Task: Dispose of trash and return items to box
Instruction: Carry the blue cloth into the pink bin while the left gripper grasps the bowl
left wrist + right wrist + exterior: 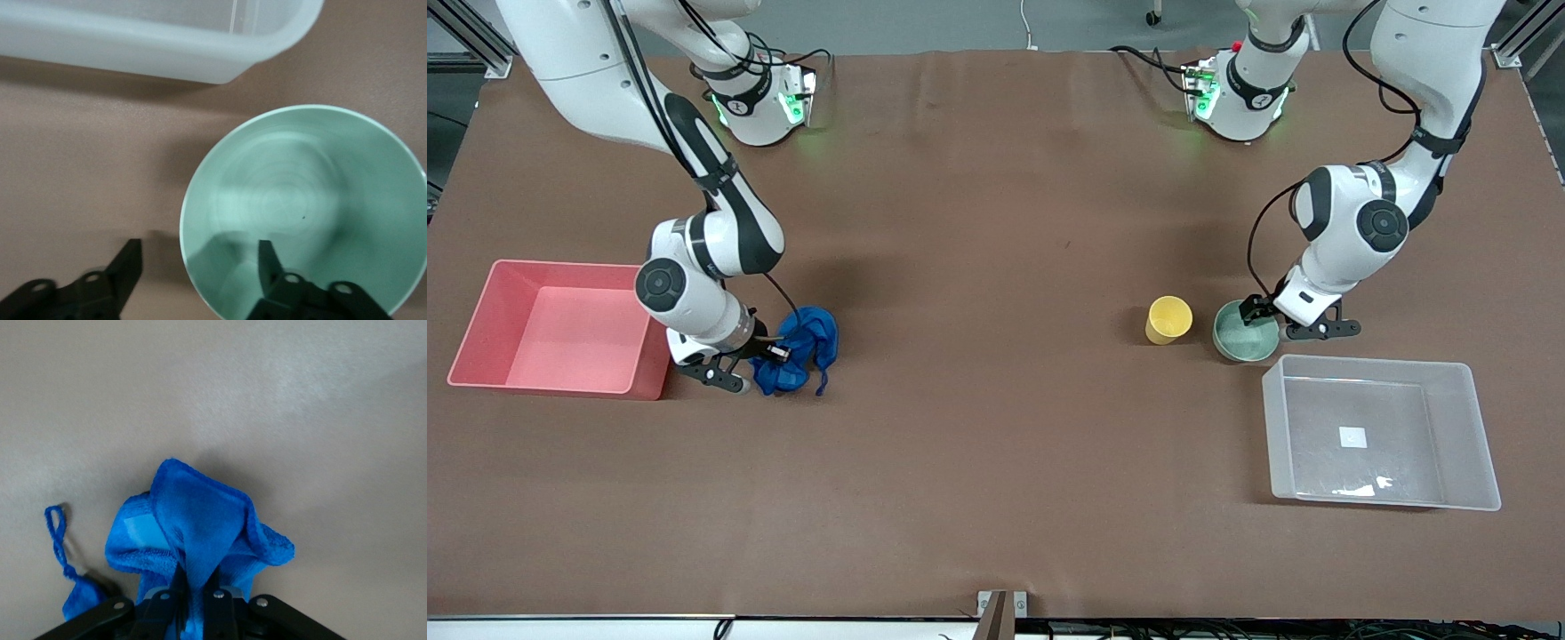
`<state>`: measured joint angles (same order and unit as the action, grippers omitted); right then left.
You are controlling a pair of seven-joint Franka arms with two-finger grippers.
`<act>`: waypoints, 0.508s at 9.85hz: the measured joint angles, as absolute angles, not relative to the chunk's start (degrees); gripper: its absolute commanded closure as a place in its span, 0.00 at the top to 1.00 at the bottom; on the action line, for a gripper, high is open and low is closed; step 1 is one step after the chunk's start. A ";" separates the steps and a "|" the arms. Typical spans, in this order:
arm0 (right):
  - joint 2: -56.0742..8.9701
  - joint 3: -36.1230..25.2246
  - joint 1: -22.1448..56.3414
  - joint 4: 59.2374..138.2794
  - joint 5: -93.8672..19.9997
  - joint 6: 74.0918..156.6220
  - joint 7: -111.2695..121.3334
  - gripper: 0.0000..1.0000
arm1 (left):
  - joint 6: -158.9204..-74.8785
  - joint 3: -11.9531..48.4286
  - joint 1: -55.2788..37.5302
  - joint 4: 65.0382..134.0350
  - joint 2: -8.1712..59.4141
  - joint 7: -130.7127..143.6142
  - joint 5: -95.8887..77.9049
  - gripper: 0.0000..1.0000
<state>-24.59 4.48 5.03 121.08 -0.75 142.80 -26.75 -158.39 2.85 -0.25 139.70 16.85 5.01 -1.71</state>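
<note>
Brown surface point(996, 444) carried everything: my right gripper point(197, 600) was pinched on a fold of the blue rag point(800, 349), which could slip out before reaching the pink bin point(480, 351) beside it. My left gripper point(200, 257) stood apart astride the mint bowl point(313, 200) rim, one finger inside, so a thin bite might tip the bowl short of the clear tub point(1467, 436) just ahead, or knock the yellow cup point(1168, 319) alongside.

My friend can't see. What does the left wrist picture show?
The left end effector straddles the rim of a pale green bowl, one finger inside and one outside. The bowl sits on the brown table beside a clear plastic box.
</note>
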 measured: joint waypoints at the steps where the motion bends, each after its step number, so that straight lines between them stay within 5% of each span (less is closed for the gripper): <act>1: -21.79 3.64 4.92 118.85 -0.70 134.82 -24.94 0.01 | -158.42 2.85 -0.24 139.38 16.83 5.01 -1.71 0.07; 5: -5.98 -8.47 3.97 107.49 -0.31 104.77 -6.29 0.01 | -158.49 2.97 -0.27 137.94 16.43 4.87 -1.71 0.01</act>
